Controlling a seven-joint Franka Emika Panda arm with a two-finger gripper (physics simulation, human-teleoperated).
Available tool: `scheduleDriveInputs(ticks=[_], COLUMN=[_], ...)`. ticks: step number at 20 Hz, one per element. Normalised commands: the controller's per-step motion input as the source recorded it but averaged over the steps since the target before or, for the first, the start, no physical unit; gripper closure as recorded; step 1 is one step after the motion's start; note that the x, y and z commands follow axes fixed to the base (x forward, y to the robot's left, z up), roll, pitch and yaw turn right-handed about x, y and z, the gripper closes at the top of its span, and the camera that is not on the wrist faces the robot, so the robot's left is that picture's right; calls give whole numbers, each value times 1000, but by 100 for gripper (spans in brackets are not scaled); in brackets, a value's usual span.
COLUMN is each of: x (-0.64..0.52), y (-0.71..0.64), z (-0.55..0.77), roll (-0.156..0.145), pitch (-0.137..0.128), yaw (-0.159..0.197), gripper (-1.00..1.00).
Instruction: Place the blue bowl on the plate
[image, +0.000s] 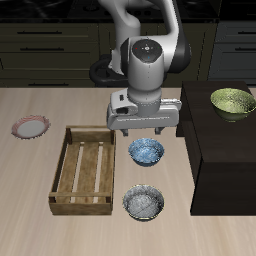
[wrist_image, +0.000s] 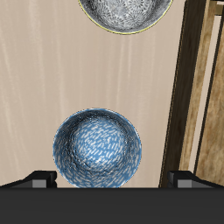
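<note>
The blue bowl (image: 146, 152) (wrist_image: 97, 147) is light blue with a white mottled inside. It stands upright on the table beside a wooden crate. My gripper (image: 143, 131) (wrist_image: 112, 179) hangs just above it, open, its fingertips (wrist_image: 39, 178) spread wide with nothing between them. The plate (image: 31, 127), pink-rimmed with a pale centre, lies on the table beyond the crate's other side, far from the gripper. It is out of the wrist view.
The slatted wooden crate (image: 85, 170) (wrist_image: 197, 87) lies between bowl and plate. A greyer bowl (image: 144, 202) (wrist_image: 124, 13) sits nearer the table's front edge. A yellow-green bowl (image: 232, 102) rests on a dark raised block (image: 220, 150).
</note>
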Motion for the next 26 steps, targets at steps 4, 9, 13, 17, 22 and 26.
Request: scheduleDriveInputs(ticks=[4,9,13,17,22,26], x=[16,-20,-154,-104,-145,-113], y=[19,-19,-33,-4,-17,-93], z=[-266,-178,-259,-47,-156,-63], roll=[6,7,11,5,19,-10], pitch=[26,-22,-20,-116,-29,-47], yaw=[11,-5,-12,22,-15,-11], gripper=[-100,-100,-100,-100,-100,-100])
